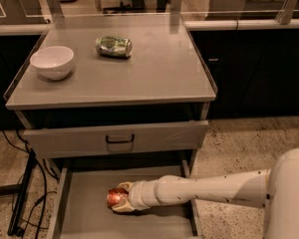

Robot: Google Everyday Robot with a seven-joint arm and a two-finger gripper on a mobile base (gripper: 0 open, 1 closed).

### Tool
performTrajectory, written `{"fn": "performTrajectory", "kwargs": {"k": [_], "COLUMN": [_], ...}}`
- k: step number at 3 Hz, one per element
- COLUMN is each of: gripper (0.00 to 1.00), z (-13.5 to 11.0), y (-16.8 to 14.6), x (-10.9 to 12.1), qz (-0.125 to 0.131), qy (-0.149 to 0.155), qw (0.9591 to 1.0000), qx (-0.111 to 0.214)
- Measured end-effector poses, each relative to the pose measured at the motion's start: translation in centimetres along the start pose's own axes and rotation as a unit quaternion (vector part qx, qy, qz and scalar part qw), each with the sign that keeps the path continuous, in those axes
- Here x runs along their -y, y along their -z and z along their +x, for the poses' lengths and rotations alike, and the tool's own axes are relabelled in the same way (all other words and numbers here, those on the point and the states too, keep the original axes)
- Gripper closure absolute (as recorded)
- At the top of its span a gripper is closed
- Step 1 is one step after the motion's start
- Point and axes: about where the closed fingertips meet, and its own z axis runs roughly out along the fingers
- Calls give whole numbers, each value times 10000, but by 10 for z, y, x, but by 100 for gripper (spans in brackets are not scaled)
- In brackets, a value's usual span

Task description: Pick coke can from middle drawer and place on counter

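Here we see the grey counter carrying a white bowl at its left and a green and silver can lying on its side towards the back. Speckled floor spreads around the cabinet. Below the drawer front with its black handle, the middle drawer stands pulled out. Inside it, the coke can sits near the middle, and the gripper, reaching in from the right, is clamped around it.
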Motion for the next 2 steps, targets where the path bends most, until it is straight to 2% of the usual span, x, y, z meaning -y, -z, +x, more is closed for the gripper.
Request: {"fn": "performTrajectory", "kwargs": {"k": [1,2], "gripper": [100,100], "z": [-22,-46], "y": [13,96], "x": [27,43], "qz": [104,117], "qy": [102,-91], "qw": [9965,9887], "qx": [821,1489]}}
